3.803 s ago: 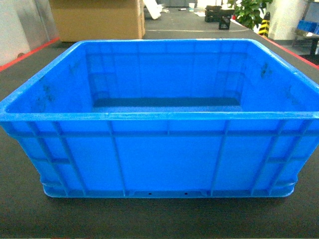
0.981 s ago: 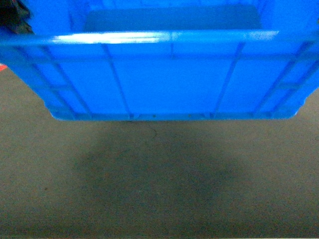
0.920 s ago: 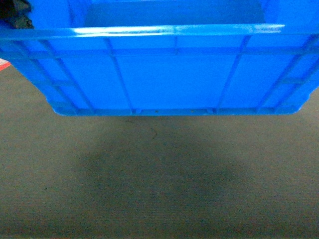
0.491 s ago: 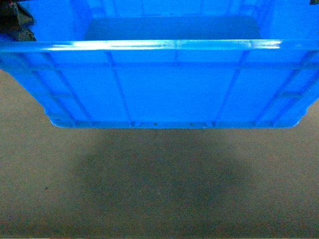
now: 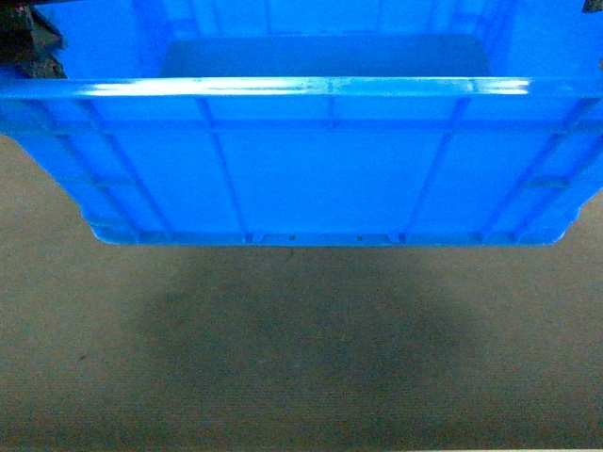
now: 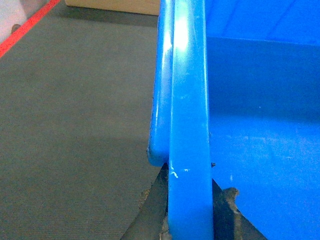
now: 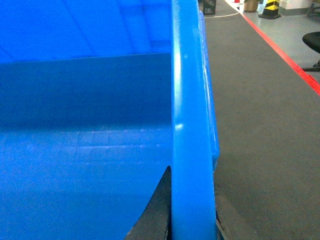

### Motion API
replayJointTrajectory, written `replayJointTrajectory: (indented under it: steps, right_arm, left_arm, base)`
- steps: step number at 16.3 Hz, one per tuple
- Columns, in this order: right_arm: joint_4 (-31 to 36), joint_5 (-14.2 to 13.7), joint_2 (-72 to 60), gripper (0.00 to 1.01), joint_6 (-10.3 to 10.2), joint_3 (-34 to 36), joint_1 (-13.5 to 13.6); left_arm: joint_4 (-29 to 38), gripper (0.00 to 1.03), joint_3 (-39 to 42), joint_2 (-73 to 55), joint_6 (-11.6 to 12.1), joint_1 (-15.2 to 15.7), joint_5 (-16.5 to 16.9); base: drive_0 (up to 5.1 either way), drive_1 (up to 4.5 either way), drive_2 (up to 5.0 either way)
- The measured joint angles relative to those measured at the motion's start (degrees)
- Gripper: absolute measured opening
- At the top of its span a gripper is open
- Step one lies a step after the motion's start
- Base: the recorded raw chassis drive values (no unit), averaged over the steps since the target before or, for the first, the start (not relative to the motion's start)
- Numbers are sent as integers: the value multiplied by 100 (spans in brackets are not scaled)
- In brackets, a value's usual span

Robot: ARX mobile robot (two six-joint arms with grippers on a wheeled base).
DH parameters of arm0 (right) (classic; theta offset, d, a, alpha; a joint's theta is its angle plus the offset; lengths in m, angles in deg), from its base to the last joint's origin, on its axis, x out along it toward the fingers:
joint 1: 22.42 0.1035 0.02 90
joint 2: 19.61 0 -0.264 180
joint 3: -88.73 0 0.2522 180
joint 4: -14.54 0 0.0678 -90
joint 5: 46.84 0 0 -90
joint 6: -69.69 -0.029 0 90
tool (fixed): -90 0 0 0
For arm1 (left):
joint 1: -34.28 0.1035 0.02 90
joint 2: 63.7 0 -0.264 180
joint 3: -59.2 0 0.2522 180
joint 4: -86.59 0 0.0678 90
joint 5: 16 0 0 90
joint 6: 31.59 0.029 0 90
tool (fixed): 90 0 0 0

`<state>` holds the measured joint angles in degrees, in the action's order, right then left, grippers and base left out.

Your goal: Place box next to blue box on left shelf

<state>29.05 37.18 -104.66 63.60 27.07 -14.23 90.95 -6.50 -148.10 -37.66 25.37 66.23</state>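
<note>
1. Dark grey carpet-like flooring (image 5: pixel 301 377) fills the near half of the head view, with a soft shadow under the box (image 5: pixel 320 169). The crate hangs clear of the floor, its ribbed near wall facing us and its glossy rim running across the frame. A dark bit of the left gripper (image 5: pixel 33 47) shows at the far-left corner; the shelf is nowhere in sight.

2. From the left wrist, the left gripper's fingers (image 6: pixel 227 210) straddle the crate's thick left rim, one dark pad inside, one outside, pinching the wall between them. A red floor line (image 6: pixel 30 25) and a cardboard carton (image 6: pixel 115 5) lie far off.

3. From the right wrist, the right gripper (image 7: pixel 187 220) likewise clamps the right rim, fingers on either side.

4. My reading: empty, stiff, fairly light but bulky, and its smooth plastic looks slippery. The rim lip is the sensible hold, taken on opposite sides so it stays level.
</note>
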Motion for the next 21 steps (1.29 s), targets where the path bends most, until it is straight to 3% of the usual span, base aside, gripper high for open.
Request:
replayJointTrajectory:
  steps: [21]
  right_arm:
    - [0,15,0,8,-4,9,-33]
  left_arm:
    - [11,8,0,0,2,-11,-9]
  base:
    - [-160,-160,-160]
